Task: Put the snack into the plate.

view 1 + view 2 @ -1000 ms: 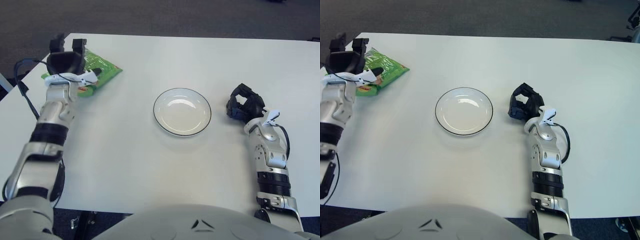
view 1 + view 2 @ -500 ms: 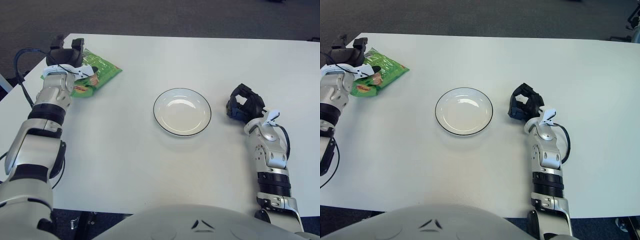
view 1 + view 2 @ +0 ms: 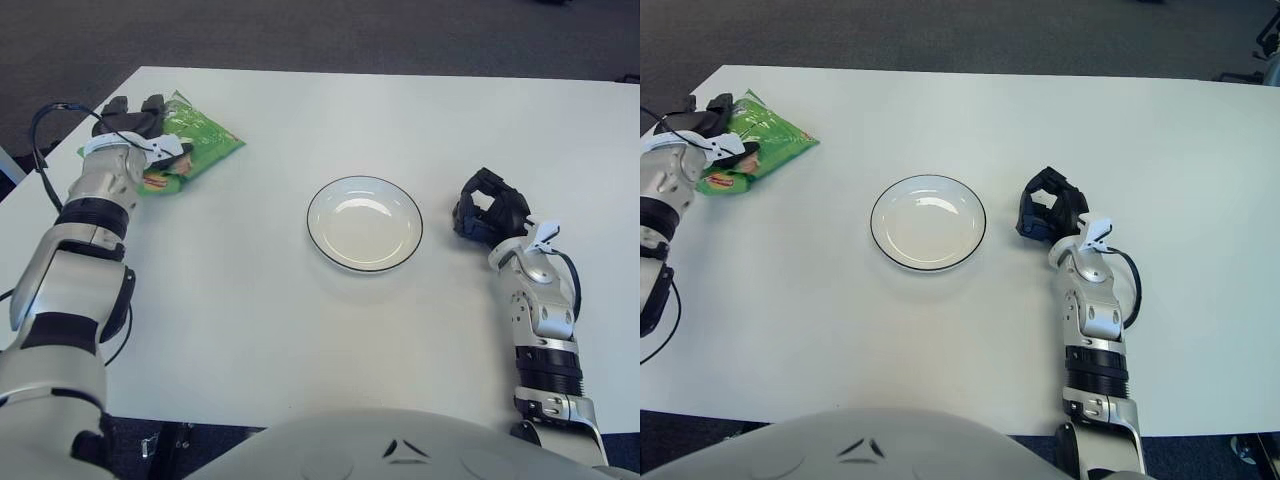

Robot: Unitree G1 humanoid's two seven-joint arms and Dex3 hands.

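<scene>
left hand (image 3: 135, 117) fingers are at the green snack bag's (image 3: 192, 140) left side.

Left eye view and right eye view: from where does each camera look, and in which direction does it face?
Left eye view: on the head, facing forward and down at the white table; shows both arms, the left robot hand at the green snack bag, the right robot hand parked beside the plate.
Right eye view: same head, slightly to the right; left arm partly cut off.
Shared: table, plate, snack bag, both hands.
</scene>
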